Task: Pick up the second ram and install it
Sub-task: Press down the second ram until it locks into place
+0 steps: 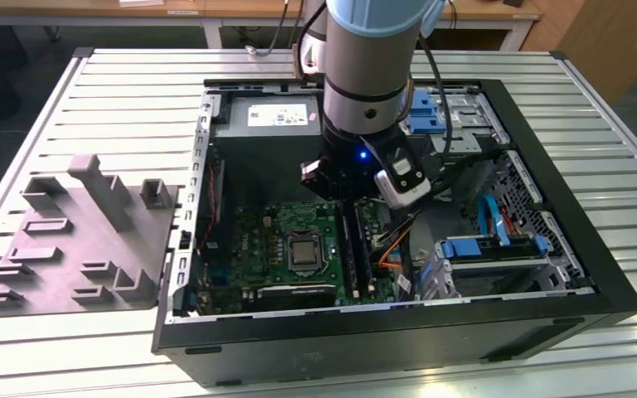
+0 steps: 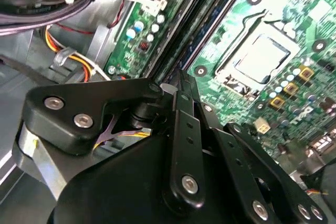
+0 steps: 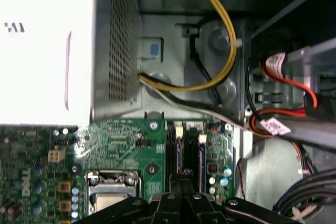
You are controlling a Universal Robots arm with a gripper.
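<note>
Black linkage gripper (image 2: 178,85), jaws drawn together over the green motherboard's (image 2: 294,35) long black slots, seems to press the dark-blue ram stick (image 3: 200,158) home; seating looks nearly finished.

Arm (image 1: 368,75) cut off at the exterior view's top edge — wrist hides the motherboard (image 1: 285,249) slots' far ends; fingers' grip can't be told.

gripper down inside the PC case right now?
Yes. In the exterior view the gripper sits within the open case, just above the green motherboard by its black slots.
</note>
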